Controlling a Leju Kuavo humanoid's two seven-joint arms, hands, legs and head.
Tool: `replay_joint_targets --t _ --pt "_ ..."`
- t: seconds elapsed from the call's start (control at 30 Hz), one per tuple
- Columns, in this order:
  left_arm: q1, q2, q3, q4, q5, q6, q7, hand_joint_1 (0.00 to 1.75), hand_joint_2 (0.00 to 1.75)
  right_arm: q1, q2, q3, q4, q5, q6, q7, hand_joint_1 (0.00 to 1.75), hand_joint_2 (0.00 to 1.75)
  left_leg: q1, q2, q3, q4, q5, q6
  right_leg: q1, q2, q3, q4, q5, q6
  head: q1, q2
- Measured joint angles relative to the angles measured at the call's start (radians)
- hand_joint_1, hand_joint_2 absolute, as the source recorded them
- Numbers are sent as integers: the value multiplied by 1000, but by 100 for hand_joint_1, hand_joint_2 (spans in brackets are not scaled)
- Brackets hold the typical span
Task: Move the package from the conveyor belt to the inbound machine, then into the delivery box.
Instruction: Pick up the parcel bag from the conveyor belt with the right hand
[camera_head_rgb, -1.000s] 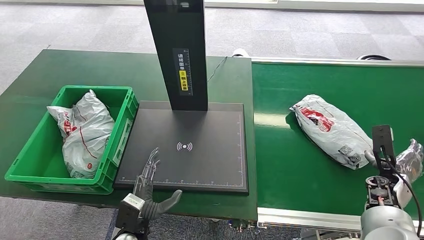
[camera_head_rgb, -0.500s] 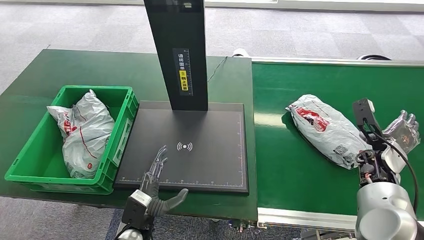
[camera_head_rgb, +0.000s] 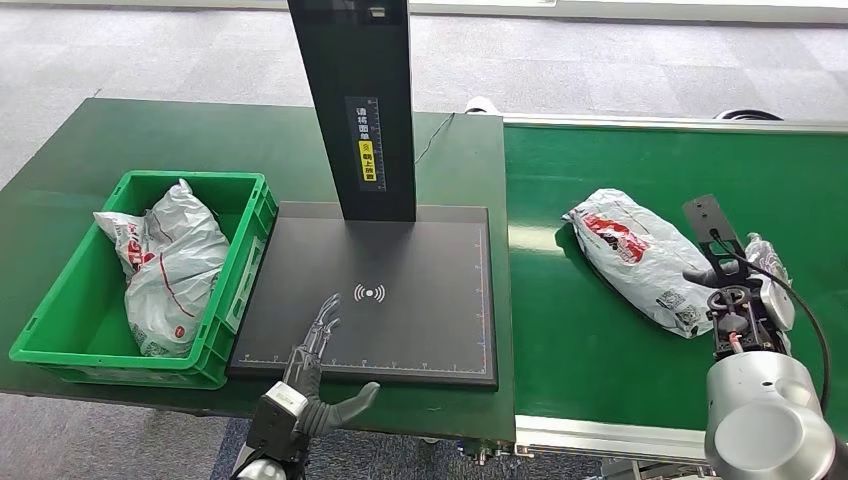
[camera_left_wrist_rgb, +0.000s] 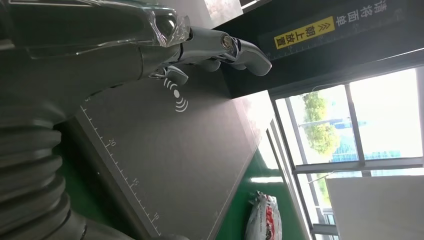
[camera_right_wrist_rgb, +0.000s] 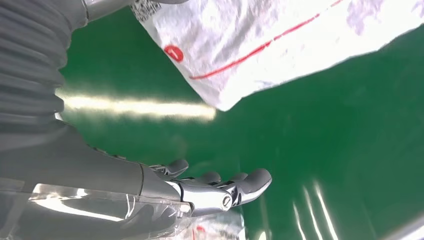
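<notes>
The package (camera_head_rgb: 637, 262) lies on the conveyor belt (camera_head_rgb: 600, 360), to the right of the inbound machine (camera_head_rgb: 372, 295) and close to the belt edge that meets it. The right hand (camera_head_rgb: 752, 278) is seen just beside the far-from-machine end of the package; its fingers (camera_right_wrist_rgb: 220, 187) are spread apart and hold nothing. In the right wrist view a strip of green belt is seen between the fingers and the white wrapping with its red line — whether the thumb touches the bag cannot be told.

Bare belt is seen on the near side of the package, up to the metal rail (camera_head_rgb: 600, 442). The flat black plate of the machine is bare around its wireless mark (camera_head_rgb: 369, 293).

The left hand (camera_head_rgb: 312, 375) is held at the near edge of the machine, its fingers (camera_left_wrist_rgb: 225, 47) apart and stretched over the plate, holding nothing. The left wrist view shows the ruler marks along the plate edge, and the package far beyond.

To the left of the machine, on the worktop (camera_head_rgb: 130, 130), the delivery box (camera_head_rgb: 238, 275) already holds a bag (camera_head_rgb: 165, 265).
</notes>
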Motion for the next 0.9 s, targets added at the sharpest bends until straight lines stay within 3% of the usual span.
replay_joint_targets --t 0.37,0.9 --pt "-33 2 -6 24 -8 -13 5 0 175 1 24 -44 16 53 160 167 0 175 0 0 0 0 0 0 0 0 0 0 0 0 0 0" --pt "-39 2 -21 25 -10 -22 18 0 175 0 34 -70 19 134 243 337 0 175 0 0 0 0 0 0 0 0 0 0 0 0 0 0"
